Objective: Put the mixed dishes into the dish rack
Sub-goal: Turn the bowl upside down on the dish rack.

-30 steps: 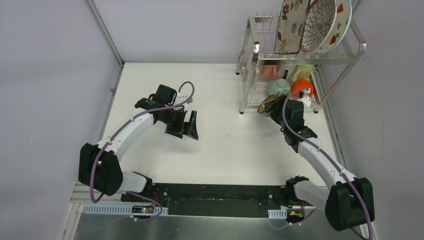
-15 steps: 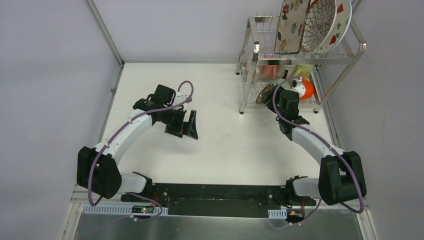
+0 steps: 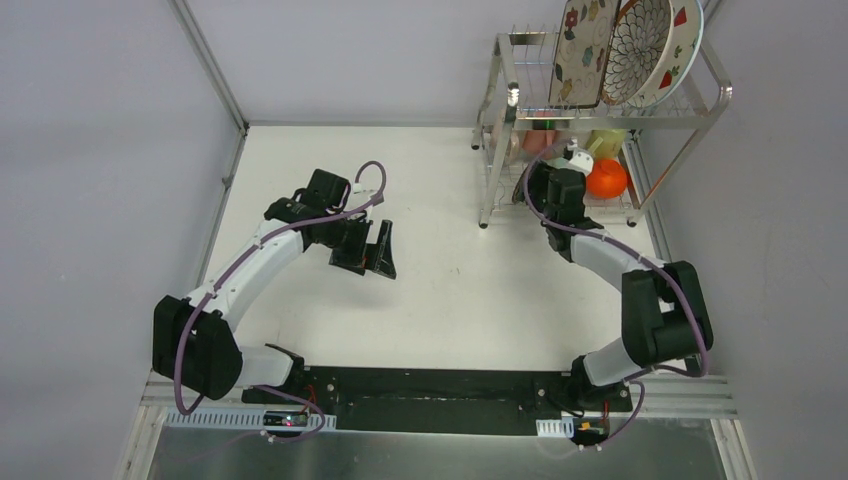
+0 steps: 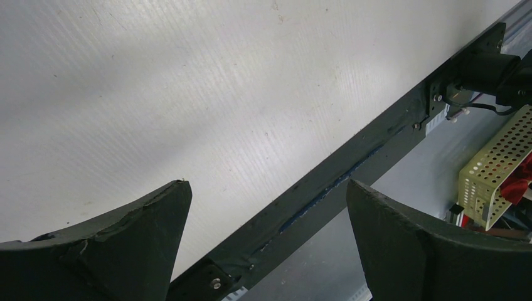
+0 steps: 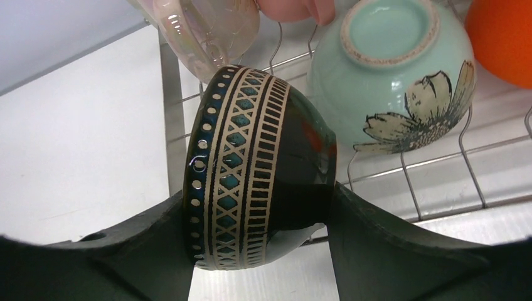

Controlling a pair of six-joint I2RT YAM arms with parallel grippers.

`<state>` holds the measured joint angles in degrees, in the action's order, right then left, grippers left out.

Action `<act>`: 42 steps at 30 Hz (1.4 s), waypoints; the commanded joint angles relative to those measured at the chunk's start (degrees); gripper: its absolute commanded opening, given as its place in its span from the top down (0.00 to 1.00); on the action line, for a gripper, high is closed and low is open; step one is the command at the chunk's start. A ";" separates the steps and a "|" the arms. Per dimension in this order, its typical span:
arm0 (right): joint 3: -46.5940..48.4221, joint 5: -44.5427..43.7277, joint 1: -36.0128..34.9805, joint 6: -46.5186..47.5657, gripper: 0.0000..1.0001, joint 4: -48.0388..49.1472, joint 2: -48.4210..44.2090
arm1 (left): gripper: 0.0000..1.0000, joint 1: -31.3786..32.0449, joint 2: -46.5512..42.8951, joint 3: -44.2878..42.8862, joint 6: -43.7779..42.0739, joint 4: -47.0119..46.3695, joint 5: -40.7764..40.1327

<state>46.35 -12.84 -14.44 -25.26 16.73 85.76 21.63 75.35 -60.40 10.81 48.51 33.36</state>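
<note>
A: The right gripper is pinching the dark brown bowl with cream lattice bands. Its 2 fingers press the bowl from both sides. The bowl lies on its side, with the rim turned to the left in the wrist view.

B: Where is it against the tall silver wire dish rack?

A: At the front left corner of the lower shelf, just over the edge wires and near the left post. I judge it is not set down yet.

B: What stands around it?

A: The pale green bowl with a painted flower is just beyond to the right, foot toward the camera. I cannot tell if they touch. The red-orange bowl is further right. A pearly white cup and a pink cup sit behind.

B: So the way in?

A: Forward, left of the green bowl. The gap looks narrow, so the post or that bowl may get a knock.

B: And the other arm?

A: The left gripper is spread wide and empty over the white table, well apart from the rack. The right arm is nearer.
</note>
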 commanded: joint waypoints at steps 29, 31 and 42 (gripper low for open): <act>11.13 -13.21 -4.72 33.12 0.68 5.36 11.43 | 0.01 -0.53 -4.31 0.72 -1.64 -0.35 -0.21; 12.25 -14.07 -5.25 32.66 0.65 3.28 11.92 | 0.01 -0.53 -4.33 0.66 -1.61 -0.35 0.15; 16.28 -15.52 -7.42 28.80 0.30 -4.86 12.34 | 0.01 -0.53 -4.57 0.63 -1.65 -0.42 0.74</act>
<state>58.48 -26.26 -21.34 4.14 12.60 98.83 21.63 72.93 -60.05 10.63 48.53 33.32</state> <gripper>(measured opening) 0.688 0.992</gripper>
